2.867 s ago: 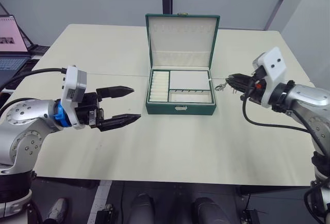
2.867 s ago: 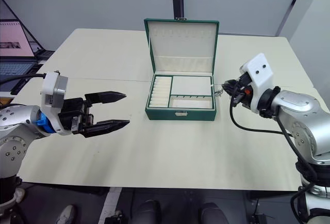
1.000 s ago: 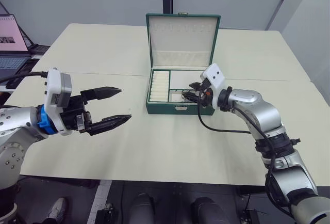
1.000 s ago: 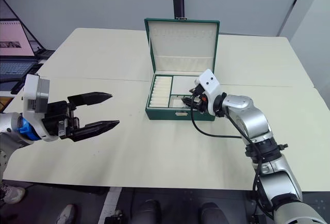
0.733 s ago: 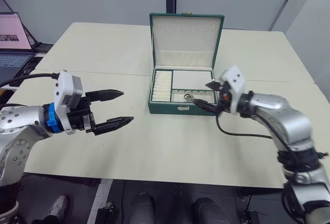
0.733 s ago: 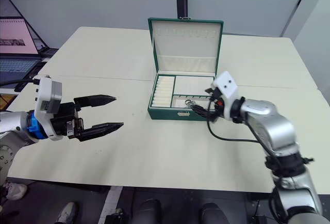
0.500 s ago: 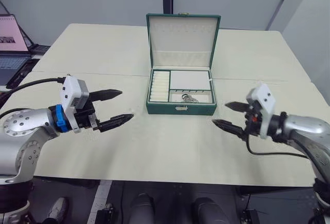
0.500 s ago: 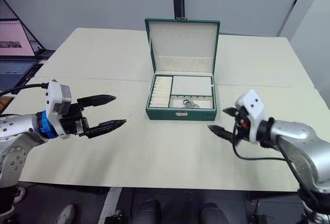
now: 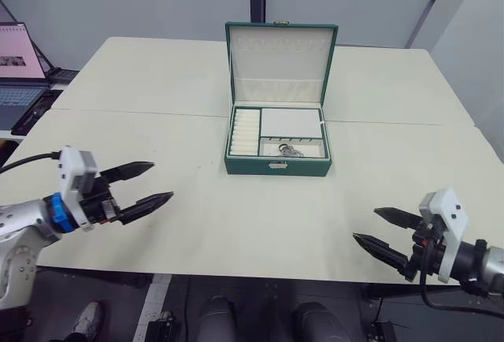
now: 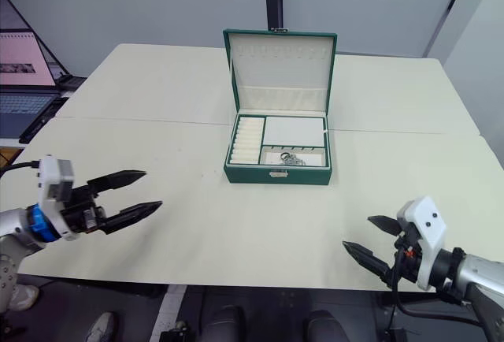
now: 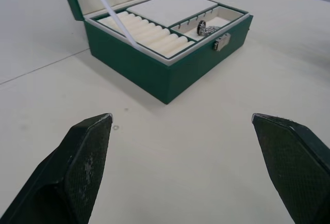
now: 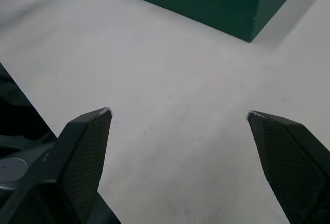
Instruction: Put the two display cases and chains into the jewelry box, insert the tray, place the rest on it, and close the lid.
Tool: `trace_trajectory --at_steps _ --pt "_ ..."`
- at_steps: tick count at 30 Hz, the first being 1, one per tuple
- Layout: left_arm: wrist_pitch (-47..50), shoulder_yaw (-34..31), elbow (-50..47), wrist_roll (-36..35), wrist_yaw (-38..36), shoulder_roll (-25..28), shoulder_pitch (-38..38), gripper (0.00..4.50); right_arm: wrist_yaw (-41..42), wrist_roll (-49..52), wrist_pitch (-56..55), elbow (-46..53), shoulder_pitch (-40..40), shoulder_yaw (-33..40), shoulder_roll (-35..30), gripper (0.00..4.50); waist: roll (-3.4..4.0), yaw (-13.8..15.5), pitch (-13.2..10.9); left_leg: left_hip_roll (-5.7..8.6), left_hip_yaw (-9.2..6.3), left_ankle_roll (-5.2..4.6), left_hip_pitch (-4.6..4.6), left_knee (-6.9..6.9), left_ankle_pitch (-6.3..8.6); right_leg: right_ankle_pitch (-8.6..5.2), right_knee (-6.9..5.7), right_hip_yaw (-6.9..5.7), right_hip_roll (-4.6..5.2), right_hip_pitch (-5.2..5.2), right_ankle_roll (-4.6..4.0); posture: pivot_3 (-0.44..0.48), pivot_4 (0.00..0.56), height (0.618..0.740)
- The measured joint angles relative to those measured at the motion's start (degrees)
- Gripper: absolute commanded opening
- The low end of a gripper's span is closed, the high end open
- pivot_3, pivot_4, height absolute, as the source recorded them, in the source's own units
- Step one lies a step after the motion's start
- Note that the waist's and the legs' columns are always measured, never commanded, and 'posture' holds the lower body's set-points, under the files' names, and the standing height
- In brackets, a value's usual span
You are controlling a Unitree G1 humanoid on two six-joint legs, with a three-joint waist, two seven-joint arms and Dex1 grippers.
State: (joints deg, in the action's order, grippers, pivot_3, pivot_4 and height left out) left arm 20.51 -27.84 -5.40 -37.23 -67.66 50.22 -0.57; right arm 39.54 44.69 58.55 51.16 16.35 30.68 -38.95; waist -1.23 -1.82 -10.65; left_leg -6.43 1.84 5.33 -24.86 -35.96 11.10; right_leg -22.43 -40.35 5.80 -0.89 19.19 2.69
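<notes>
Two tools, left (image 9: 144,185) and right (image 9: 383,233), hang spread and empty near the tabletop's (image 9: 260,224) front edge, the right pulled back from the box (image 9: 276,165). One chain (image 9: 290,150) now lies in the tray's (image 9: 276,135) front compartment. Lid (image 9: 280,58) stands upright; closing it looks like the remaining step.

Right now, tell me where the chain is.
The chain lies in the tray's front compartment, right of the ring rolls, inside the open jewelry box at the table's middle, just behind the silver clasp.
</notes>
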Motion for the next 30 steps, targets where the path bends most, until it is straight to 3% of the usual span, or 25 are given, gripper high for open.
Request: trace_trajectory --at_steps 7,10,13,16,19,25,28,30 --pt "0.5 0.8 1.4 1.2 1.6 0.0 1.8 4.50 -1.3 -0.1 -2.5 -0.5 0.6 -0.4 -1.1 4.46 -0.04 0.0 0.0 0.00 -0.01 0.00 -0.01 0.00 0.00 0.00 0.00 0.00 -0.01 -0.01 0.00 0.000 0.150 0.737" --pt "1.1 3.1 2.4 3.1 4.3 0.0 5.9 4.50 -2.6 -0.4 -2.6 -3.1 -1.1 -1.2 -2.4 3.91 -0.07 0.0 0.0 0.01 -0.02 0.00 0.01 -0.02 0.00 0.00 0.01 -0.01 0.00 -0.03 -0.01 0.000 0.150 0.737" --pt "4.2 8.1 4.3 5.7 9.1 -0.9 13.1 4.50 -5.2 -1.4 -2.6 -7.2 -6.9 -3.5 -3.1 2.85 -0.08 0.0 0.0 0.04 -0.03 -0.01 0.00 -0.05 0.00 0.04 0.00 0.01 -0.01 -0.04 -0.05 0.000 0.150 0.737" --pt "5.3 13.8 6.6 8.6 13.0 -4.6 19.9 3.91 -7.8 -4.7 -2.7 -12.8 -14.6 -9.0 -4.1 2.04 -0.08 0.1 0.0 0.06 -0.02 0.00 -0.01 -0.08 0.00 0.04 0.01 0.05 -0.01 -0.02 -0.05 0.000 0.150 0.737" --pt "5.7 20.0 12.0 12.5 14.8 -6.9 26.7 3.04 -8.7 -9.1 -3.6 -20.2 -22.7 -15.0 -6.1 1.38 -0.07 0.0 0.0 0.05 -0.02 0.00 -0.02 -0.07 -0.01 0.05 -0.01 0.08 -0.04 0.04 -0.06 0.000 0.150 0.737" --pt "2.1 24.4 22.5 19.8 18.8 -10.5 34.5 1.18 -7.9 -16.0 -8.0 -32.0 -32.9 -23.9 -6.0 0.07 -0.07 0.0 0.0 0.04 0.04 0.17 -0.06 -0.05 -0.10 0.05 0.04 0.09 -0.03 0.09 -0.06 0.000 0.150 0.737" --pt "0.3 25.4 25.5 22.0 19.7 -12.4 35.4 0.25 -7.3 -18.9 -10.6 -37.3 -36.0 -27.2 -4.7 0.00 -0.07 0.1 0.0 0.03 0.04 0.19 -0.06 -0.06 -0.11 0.05 0.03 0.07 -0.02 0.08 -0.06 0.000 0.150 0.737" --pt "-0.1 25.9 26.9 22.9 20.0 -13.3 35.9 0.02 -7.1 -20.8 -12.0 -40.5 -37.6 -29.6 -3.3 0.00 -0.07 0.2 0.0 0.02 0.04 0.19 -0.06 -0.08 -0.11 0.05 0.02 0.05 -0.02 0.07 -0.06 0.000 0.150 0.737"
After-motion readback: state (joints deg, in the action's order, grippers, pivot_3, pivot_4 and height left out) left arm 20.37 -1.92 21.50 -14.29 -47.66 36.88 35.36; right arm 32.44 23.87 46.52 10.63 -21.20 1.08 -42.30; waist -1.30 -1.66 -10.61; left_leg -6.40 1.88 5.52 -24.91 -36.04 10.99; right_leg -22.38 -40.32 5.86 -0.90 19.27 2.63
